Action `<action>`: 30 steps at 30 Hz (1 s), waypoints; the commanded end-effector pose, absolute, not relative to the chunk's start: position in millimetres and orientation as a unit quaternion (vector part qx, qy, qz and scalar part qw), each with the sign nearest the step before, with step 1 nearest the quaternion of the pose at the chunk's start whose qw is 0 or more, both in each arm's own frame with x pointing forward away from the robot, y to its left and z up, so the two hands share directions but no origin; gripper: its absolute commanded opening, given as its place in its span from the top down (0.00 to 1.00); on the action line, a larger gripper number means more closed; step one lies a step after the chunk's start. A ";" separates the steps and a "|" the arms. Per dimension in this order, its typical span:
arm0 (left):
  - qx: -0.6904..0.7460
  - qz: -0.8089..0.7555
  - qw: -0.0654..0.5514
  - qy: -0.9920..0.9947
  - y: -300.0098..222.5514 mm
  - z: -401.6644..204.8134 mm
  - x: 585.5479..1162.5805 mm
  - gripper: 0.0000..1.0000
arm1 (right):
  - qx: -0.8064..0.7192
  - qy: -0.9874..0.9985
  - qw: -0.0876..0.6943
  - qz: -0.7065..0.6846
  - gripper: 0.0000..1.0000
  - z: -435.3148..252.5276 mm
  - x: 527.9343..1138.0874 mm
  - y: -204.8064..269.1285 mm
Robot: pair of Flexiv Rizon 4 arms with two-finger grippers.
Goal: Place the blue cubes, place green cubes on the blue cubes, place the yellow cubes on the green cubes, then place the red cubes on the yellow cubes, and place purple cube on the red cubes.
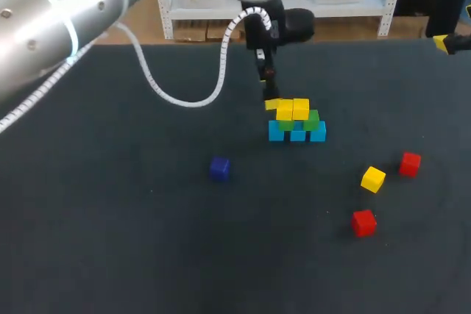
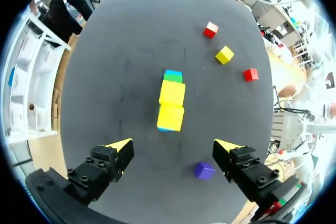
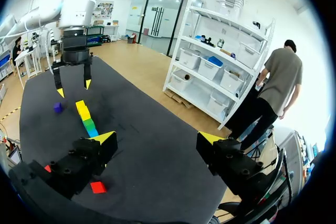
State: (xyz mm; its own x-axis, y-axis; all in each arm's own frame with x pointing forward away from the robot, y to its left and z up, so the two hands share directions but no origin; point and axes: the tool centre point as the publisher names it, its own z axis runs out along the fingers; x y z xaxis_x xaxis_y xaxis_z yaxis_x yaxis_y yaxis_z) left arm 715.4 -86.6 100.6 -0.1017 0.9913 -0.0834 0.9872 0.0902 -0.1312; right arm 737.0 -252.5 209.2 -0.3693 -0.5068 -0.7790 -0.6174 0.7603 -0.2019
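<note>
Dark table (image 1: 110,218): stack (image 1: 296,120) of 3 blue cubes (image 1: 296,134), green cubes (image 1: 312,118), 2 yellow cubes (image 1: 293,109) on top. Left gripper (image 2: 173,146) above stack, fingers spread, empty; stack just ahead of its gap. Right gripper (image 3: 156,138) spread, empty, well right of stack. Purple cube (image 1: 218,168) left of stack; loose yellow cube (image 1: 373,179), 2 red cubes (image 1: 410,163) right.

Table (image 1: 110,240) covered in a dark, matt, felt-like cloth. Cubes (image 1: 294,109) of smooth, faintly glossy plastic. Left arm (image 1: 51,27) cased in smooth, satin silver metal, trailing a white coiled plastic cable (image 1: 184,99).
</note>
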 end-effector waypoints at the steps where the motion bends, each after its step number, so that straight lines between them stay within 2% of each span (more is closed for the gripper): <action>1: -0.657 0.069 -0.035 -0.750 -64.9 102.4 698.3 0.00 | -0.343 0.824 0.446 0.067 0.00 208.5 739.5 -254.0; 22: -0.583 0.051 -0.030 -0.810 -4.1 98.4 665.8 0.00 | -0.343 0.824 0.446 0.067 0.00 208.5 739.5 -254.0; 30: -0.603 0.052 -0.014 -0.796 -8.7 98.8 662.3 0.00 | -0.343 0.824 0.446 0.067 0.00 208.5 739.5 -254.0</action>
State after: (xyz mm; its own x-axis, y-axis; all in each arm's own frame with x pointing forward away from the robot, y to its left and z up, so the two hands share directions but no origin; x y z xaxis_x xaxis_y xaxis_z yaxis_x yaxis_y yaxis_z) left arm 664.8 -11.6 99.3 -0.2717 0.9604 -0.0617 0.9609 0.2672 -0.0727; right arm 737.0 -252.6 209.2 -0.3693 -0.5067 -0.7790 -0.6174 0.7603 -0.2019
